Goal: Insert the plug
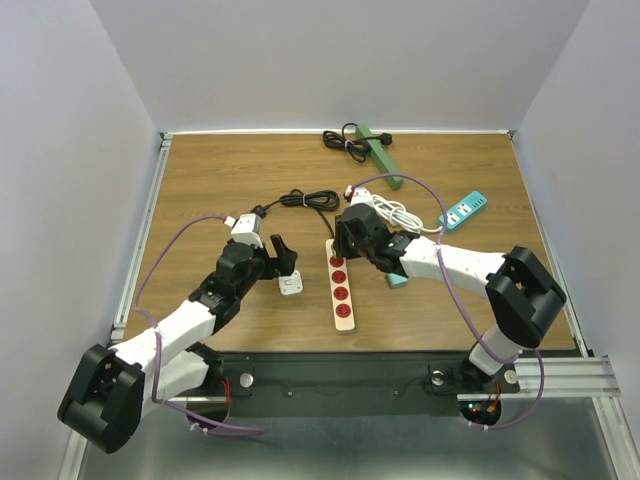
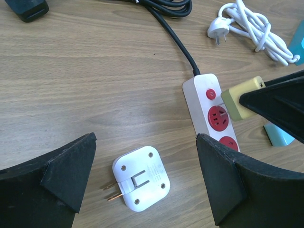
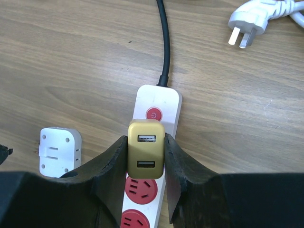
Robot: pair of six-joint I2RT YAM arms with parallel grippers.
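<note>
A white power strip [image 1: 341,290] with several red sockets lies mid-table, its black cord running back. My right gripper [image 1: 345,240] is shut on a yellow USB charger plug [image 3: 146,148] and holds it over the strip's [image 3: 159,102] top socket, beside the red switch. In the left wrist view the plug [image 2: 242,97] sits just off the socket face on the strip [image 2: 202,85], with a prong showing in the gap. My left gripper [image 1: 285,262] is open and empty above a white adapter [image 2: 141,178] lying flat with its prongs out.
A coiled white cable with a plug [image 1: 395,212] lies behind the right gripper. A teal strip [image 1: 463,210] lies at the right, and a green strip [image 1: 380,153] with a black cable lies at the back. A small teal block [image 1: 397,280] sits under the right arm.
</note>
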